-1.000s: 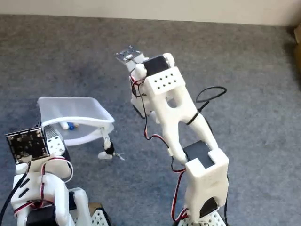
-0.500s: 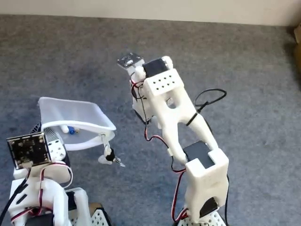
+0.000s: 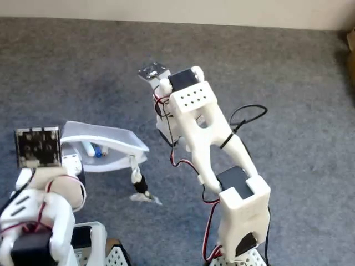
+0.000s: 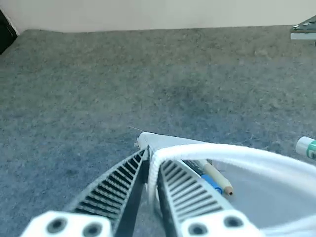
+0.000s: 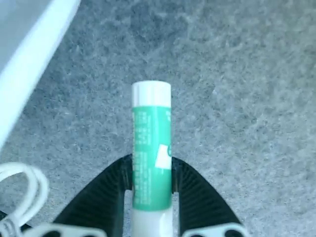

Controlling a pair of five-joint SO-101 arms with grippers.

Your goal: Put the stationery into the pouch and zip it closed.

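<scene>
Pouch (image 3: 113, 137): white, mouth agape, pinched at the rim by left tool (image 4: 147, 154), clamped tight on the edge. Inside, lying loose: pens (image 4: 213, 178). Dangling off one corner over grey worktop (image 3: 288, 83): zip pull (image 3: 140, 187). Right tool (image 5: 151, 165) clamped on green glue stick (image 5: 151, 143), near pouch rim, above the worktop.

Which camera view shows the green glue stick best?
The right wrist view. There the glue stick stands between the fingers of the right gripper, white cap and green label plain. The left wrist view catches a white and green end at its edge, likely the same stick. In the high view the right arm covers it.
</scene>
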